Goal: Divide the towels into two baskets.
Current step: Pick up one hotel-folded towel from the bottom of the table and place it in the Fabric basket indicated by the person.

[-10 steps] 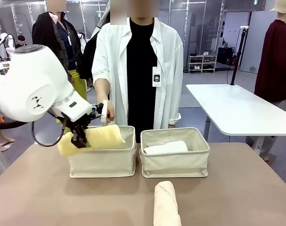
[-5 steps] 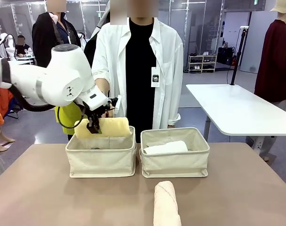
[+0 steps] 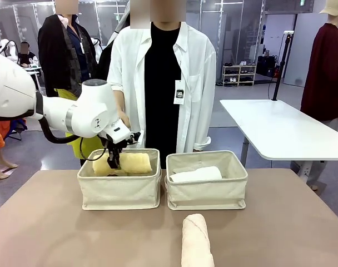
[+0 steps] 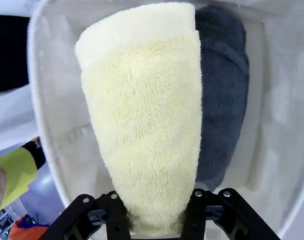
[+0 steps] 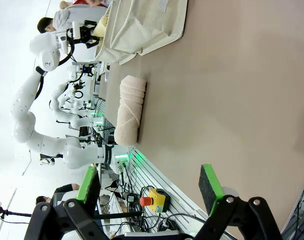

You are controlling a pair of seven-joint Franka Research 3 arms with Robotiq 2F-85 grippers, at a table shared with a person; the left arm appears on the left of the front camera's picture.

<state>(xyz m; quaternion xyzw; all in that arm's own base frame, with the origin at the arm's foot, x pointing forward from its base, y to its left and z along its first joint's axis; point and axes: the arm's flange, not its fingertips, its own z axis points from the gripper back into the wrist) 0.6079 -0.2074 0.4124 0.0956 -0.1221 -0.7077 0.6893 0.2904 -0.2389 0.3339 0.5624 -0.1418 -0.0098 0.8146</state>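
My left gripper (image 3: 114,161) is opening around the pale yellow towel (image 3: 127,163), low in the left basket (image 3: 120,189). In the left wrist view the yellow towel (image 4: 147,125) hangs between my fingers above the dark grey towel (image 4: 223,100), which lies inside the basket (image 4: 47,125). The white towel (image 3: 195,175) rests in the right basket (image 3: 207,192). The pale pink towel (image 3: 195,242) lies on the table near the front edge, and it appears as a roll (image 5: 130,110) in the right wrist view. My right gripper (image 5: 149,187) is open above the bare table.
A person in a white coat stands right behind the baskets, one hand (image 3: 124,118) close to my left arm. A white table (image 3: 280,130) stands at the far right. Bare brown tabletop (image 3: 280,222) spreads around the pink towel.
My left arm carried the yellow towel in from the basket's left side and lowered it into the left basket. The other towels have not moved.
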